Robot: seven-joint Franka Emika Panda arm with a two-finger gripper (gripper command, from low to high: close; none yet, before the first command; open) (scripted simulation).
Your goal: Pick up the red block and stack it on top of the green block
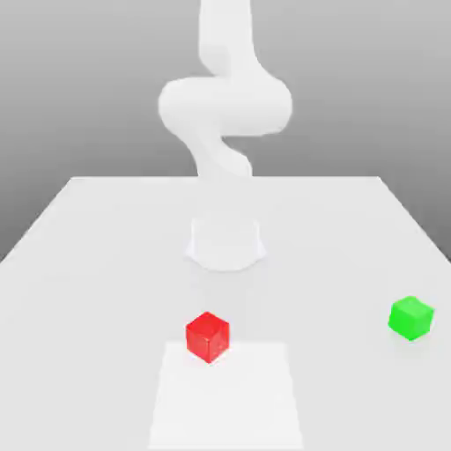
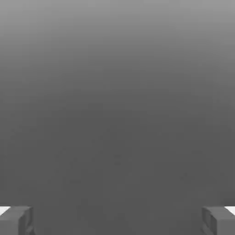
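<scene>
- Arm (image 1: 225, 106) is white, comes down from the top of the exterior view, bulges into a thick rounded joint, then twists narrower toward its round base (image 1: 225, 242) on the worktop (image 1: 106, 264).
- Base sits mid-worktop, toward the far side in the exterior view.
- Tool (image 2: 117, 220) in the hand view: two grey fingertips (image 2: 16, 220) at opposite edges of the picture, wide gap between them, so spread fully apart.
- Nothing sits between the fingertips; tool holds nothing.
- Hand view past the fingertips is plain grey backdrop, lighter at one end and darker toward the fingertips.
- Hand camera faces blank background, not the worktop.
- Exterior view gives both blocks and the worktop layout; hand view gives the finger spacing.
- Red block (image 1: 208, 336) rests on the worktop, near side, in front of the base, slightly to the exterior view's left of centre.
- Red block sits at the far edge of a brighter rectangular patch (image 1: 229, 405) on the worktop.
- Green block (image 1: 410, 318) rests on the worktop toward the exterior view's right edge, about as near as the red one.
- Blocks are well apart, not stacked, each flat on the surface with a corner turned toward the camera.
- Red block is not between the fingertips and not touching the tool; how far the tool is from it cannot be told.
- Green block is likewise clear of the tool.
</scene>
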